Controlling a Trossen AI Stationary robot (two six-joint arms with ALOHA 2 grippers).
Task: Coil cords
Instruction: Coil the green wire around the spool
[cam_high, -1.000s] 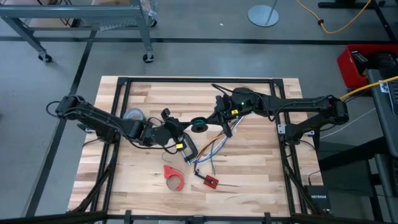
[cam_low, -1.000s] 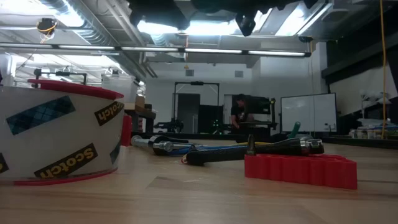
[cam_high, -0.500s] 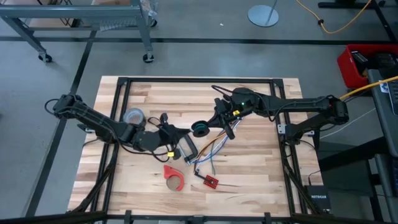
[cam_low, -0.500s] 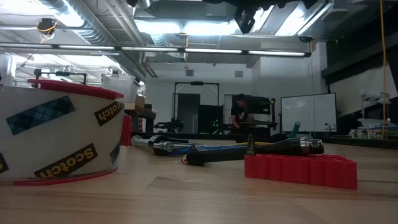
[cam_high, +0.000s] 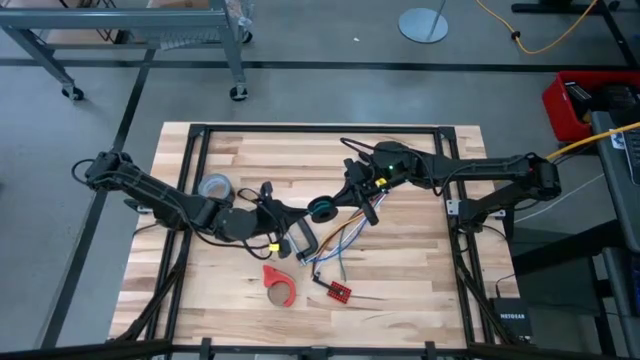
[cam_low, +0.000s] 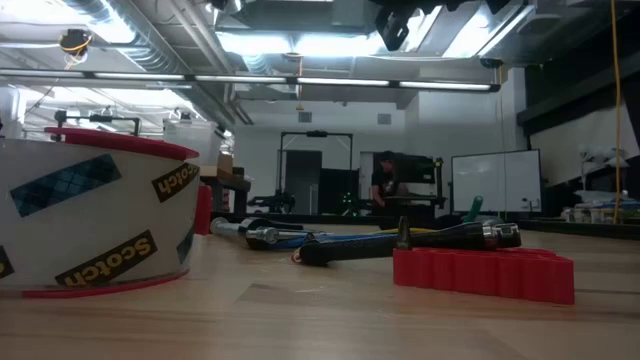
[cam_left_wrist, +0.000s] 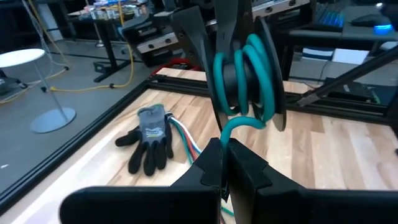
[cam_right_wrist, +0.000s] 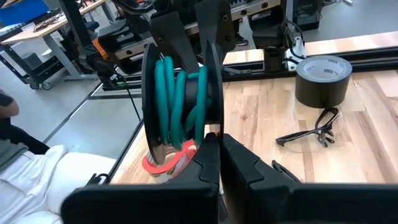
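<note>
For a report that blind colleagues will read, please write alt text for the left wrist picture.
A green cord wound on a black spool hangs above a wooden table, and its tail runs down into the shut left tool in front. A grey work glove lies on the table beyond, beside some coloured wires.

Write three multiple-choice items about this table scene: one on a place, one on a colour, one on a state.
1. Where is the cord spool?
A. between the two grippers, mid-table
B. on the floor
C. on the grey tape roll

2. What colour is the cord wound on it?
A. yellow
B. teal-green
C. white

3. How are the left gripper fingers?
A. wide open
B. out of view
C. shut on the cord's tail

Answers:
1 A, the high view shows it between both arms' tips.
2 B, both wrist views show teal-green turns.
3 C, the left wrist view shows them pinching the tail.
</note>
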